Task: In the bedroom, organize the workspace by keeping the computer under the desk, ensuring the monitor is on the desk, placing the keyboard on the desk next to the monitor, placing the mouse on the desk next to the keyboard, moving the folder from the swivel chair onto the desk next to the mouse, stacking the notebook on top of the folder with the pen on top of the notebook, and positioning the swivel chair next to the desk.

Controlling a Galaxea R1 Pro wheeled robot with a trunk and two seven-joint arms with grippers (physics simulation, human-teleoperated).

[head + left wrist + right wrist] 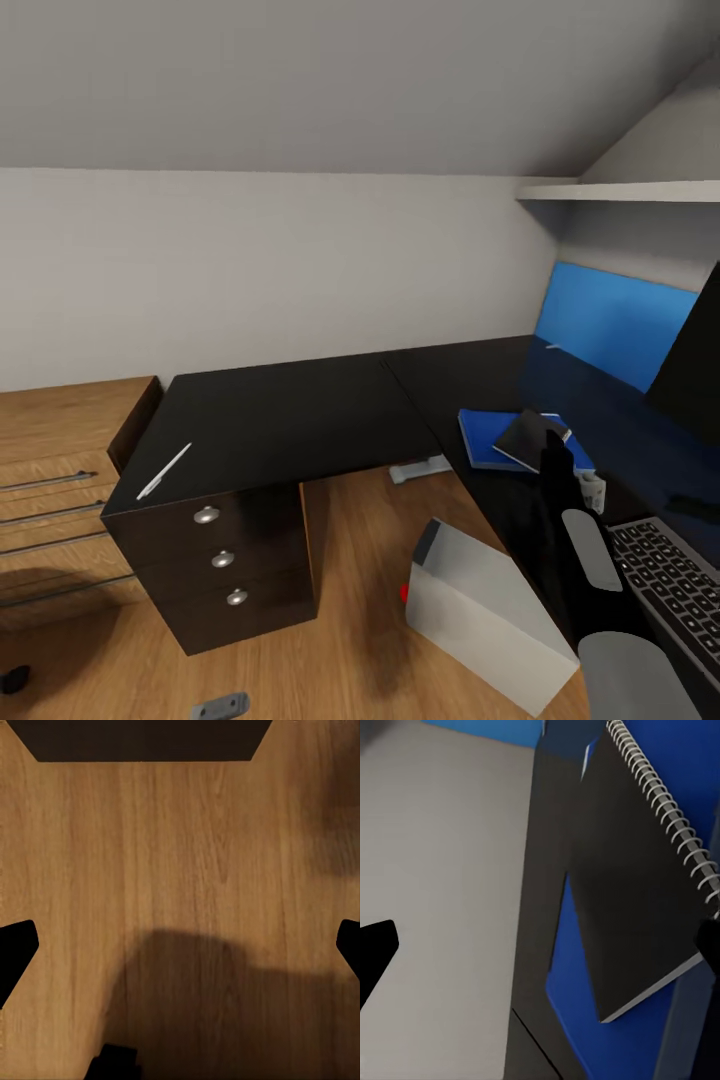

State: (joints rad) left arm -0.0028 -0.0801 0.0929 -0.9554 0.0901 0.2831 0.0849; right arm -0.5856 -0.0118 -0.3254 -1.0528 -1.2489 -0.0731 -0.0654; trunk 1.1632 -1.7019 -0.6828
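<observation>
While the spread right pincer (556, 452) hovers over the notebook (533, 438) on the folder (485, 440), the pen (164, 470) lies well left, slanting across the table (280, 410).

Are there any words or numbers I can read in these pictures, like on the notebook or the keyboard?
No, there are no words or numbers to read.
Notebook: plain dark cover with a spiral binding, no writing.
Folder: plain blue, no label.
Keyboard: the keys are too small and blurred to read any letters.
Computer: just a red spot, no brand name.
Pen: no print to be seen.
</observation>
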